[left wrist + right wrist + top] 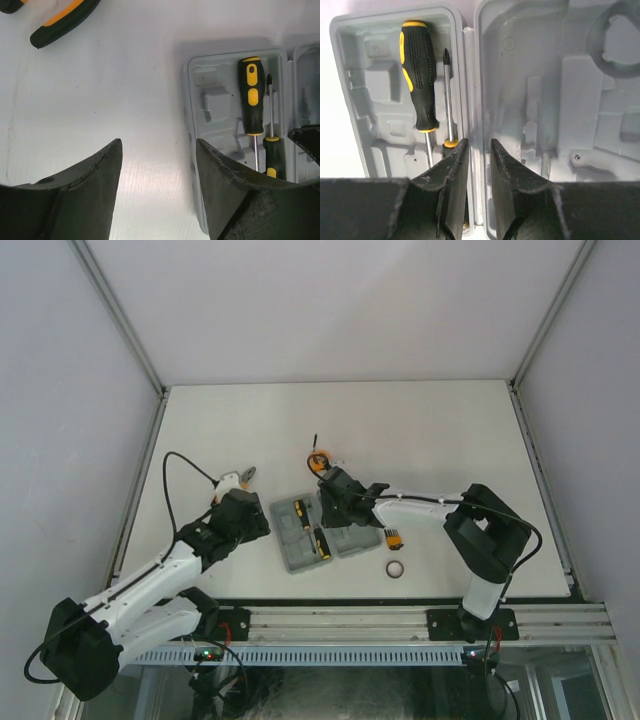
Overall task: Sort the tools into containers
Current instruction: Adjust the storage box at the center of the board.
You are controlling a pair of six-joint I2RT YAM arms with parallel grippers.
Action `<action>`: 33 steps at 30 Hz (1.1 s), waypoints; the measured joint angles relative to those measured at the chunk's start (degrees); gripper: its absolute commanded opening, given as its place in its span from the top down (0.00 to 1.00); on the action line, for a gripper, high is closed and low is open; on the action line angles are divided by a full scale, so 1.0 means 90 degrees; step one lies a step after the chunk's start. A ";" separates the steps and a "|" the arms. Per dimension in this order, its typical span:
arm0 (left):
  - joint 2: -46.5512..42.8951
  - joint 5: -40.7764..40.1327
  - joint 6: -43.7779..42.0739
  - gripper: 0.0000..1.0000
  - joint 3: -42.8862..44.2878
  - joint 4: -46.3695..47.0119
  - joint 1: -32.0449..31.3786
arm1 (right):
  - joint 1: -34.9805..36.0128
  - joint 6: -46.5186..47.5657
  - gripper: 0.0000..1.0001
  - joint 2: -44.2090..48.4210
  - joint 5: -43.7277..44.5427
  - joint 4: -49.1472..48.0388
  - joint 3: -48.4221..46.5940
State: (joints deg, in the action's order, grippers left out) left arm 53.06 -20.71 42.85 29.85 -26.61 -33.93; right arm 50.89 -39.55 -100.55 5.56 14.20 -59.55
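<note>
Beside grey moulded plastic case, left claw released over bare bench; right claw slit-narrow above hinge, clenched or not unclear.

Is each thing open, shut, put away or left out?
Case: open, flat.
Two screwdrivers: inside the case.
Pliers: out on the table.
Tape measure: out on the table.
Bit set: out on the table.
Ring: out on the table.
Left tool: open, empty.
Right tool: barely open, empty.
</note>
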 measured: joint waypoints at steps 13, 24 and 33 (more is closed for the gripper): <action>0.0039 -0.0129 -0.0114 0.36 0.0197 -0.0177 0.0000 | -0.0126 0.0826 0.64 0.1008 0.0226 0.0180 -0.0308; 0.0350 -0.0112 -0.0291 0.36 0.0622 -0.0231 0.0019 | -0.0585 0.0806 0.54 0.2909 0.0811 0.0658 0.0874; 0.0551 0.0092 -0.0333 0.36 0.0826 -0.0238 0.0296 | -0.1098 0.0444 0.54 0.4369 0.0877 0.1161 0.2064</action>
State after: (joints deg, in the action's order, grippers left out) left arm 58.02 -19.88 39.86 37.28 -28.75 -31.27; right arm 41.01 -35.55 -61.23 13.45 24.64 -40.97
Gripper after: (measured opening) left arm 0.646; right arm 0.458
